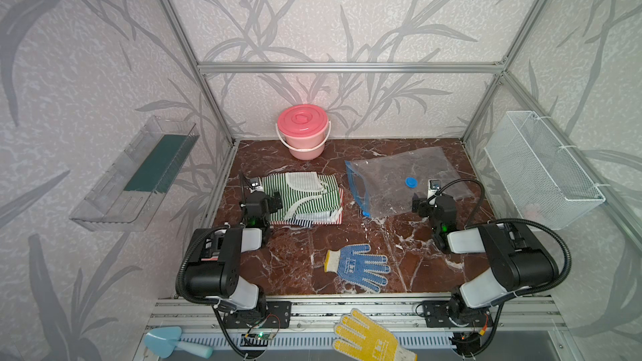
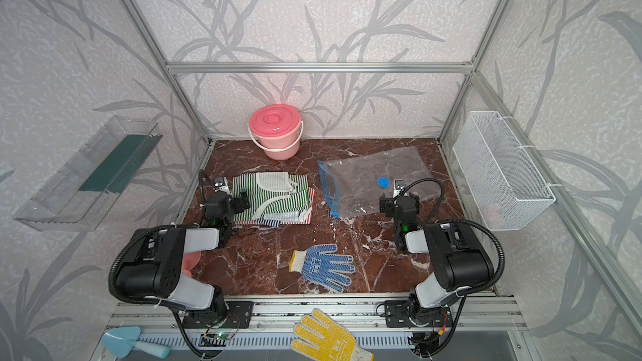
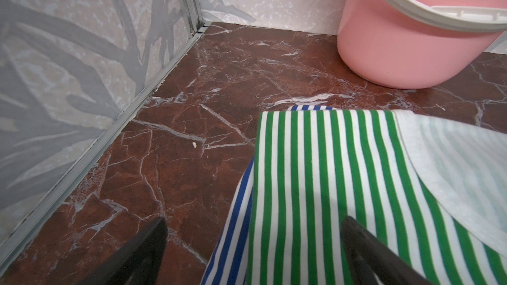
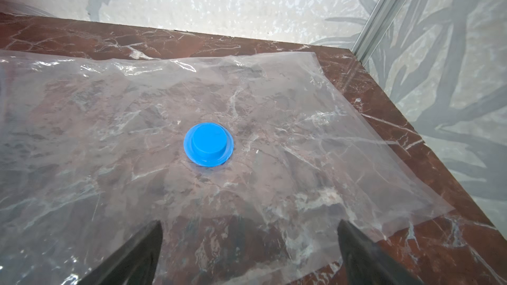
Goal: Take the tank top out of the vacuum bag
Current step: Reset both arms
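- Right claw: fingers spread wide, gripping nothing. It sits over the near edge of the vacuum bag, with the blue cap just ahead of the tips. It does not touch the plastic.
- The bag lies flat on the table, right rear, with its blue zip strip facing the clothes.
- Green-striped tank top tops a folded stack left of the bag, outside it and apart from it.
- Left claw: spread wide, holding nothing. It straddles the tank top's edge, one finger over the table and one over the cloth.
- Pink bucket stands behind the stack.
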Robot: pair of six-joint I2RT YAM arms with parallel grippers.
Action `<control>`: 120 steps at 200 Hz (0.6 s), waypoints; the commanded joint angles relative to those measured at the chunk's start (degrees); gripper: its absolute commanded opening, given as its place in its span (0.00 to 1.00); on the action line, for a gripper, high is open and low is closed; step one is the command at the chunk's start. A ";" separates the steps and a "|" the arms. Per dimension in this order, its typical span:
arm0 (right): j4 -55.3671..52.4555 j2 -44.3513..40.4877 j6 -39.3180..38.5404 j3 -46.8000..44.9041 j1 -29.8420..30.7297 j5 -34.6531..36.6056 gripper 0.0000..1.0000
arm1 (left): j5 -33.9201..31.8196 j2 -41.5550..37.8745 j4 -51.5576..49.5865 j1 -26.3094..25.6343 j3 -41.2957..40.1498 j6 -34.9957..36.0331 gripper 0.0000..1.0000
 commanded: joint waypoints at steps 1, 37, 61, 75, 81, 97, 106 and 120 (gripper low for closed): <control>2.37 -0.06 -0.34 0.63 -0.10 -1.39 0.99 | 0.08 -0.08 1.29 0.01 0.22 1.24 0.99; 2.54 0.11 -0.51 0.73 -0.10 -1.50 0.99 | 0.04 -0.13 1.32 -0.01 0.22 1.17 0.99; 2.44 0.09 -0.58 0.69 -0.10 -1.50 0.99 | 0.09 -0.12 1.32 -0.06 0.22 1.23 0.99; 2.53 0.12 -0.51 0.69 -0.10 -1.50 0.99 | 0.04 -0.13 1.30 -0.02 0.22 1.20 0.99; 2.50 0.12 -0.57 0.71 -0.10 -1.51 0.99 | 0.12 -0.08 1.30 -0.06 0.22 1.19 0.99; 2.51 0.12 -0.51 0.70 -0.10 -1.50 0.99 | 0.04 -0.19 1.29 0.01 0.22 1.17 0.99; 2.54 0.12 -0.55 0.74 -0.10 -1.50 0.99 | 0.05 -0.13 1.31 -0.03 0.25 1.25 0.99; 2.52 0.12 -0.52 0.69 -0.10 -1.44 0.99 | -0.14 -0.06 1.59 -0.30 0.09 1.44 0.99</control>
